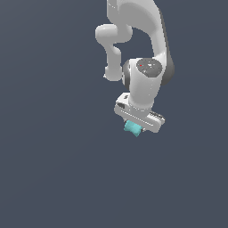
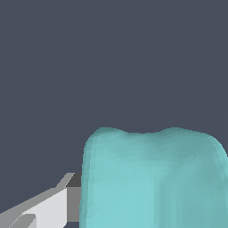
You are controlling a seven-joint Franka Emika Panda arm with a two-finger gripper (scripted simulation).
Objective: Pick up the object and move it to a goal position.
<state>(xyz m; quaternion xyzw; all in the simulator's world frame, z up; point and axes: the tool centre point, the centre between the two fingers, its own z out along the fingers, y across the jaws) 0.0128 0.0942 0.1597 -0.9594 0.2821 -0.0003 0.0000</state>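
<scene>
The object (image 1: 132, 128) is a small teal blocky piece that pokes out from under the white gripper (image 1: 136, 128) near the middle of the exterior view. In the wrist view the object (image 2: 153, 180) fills a large part of the picture, close to the camera. One white and grey finger (image 2: 58, 202) presses against its side; the other finger is hidden. The gripper is shut on the object. The white arm (image 1: 147, 53) reaches down from the top of the exterior view.
A plain dark grey-blue surface (image 1: 53, 156) lies all around the arm. No other objects or containers show in either view.
</scene>
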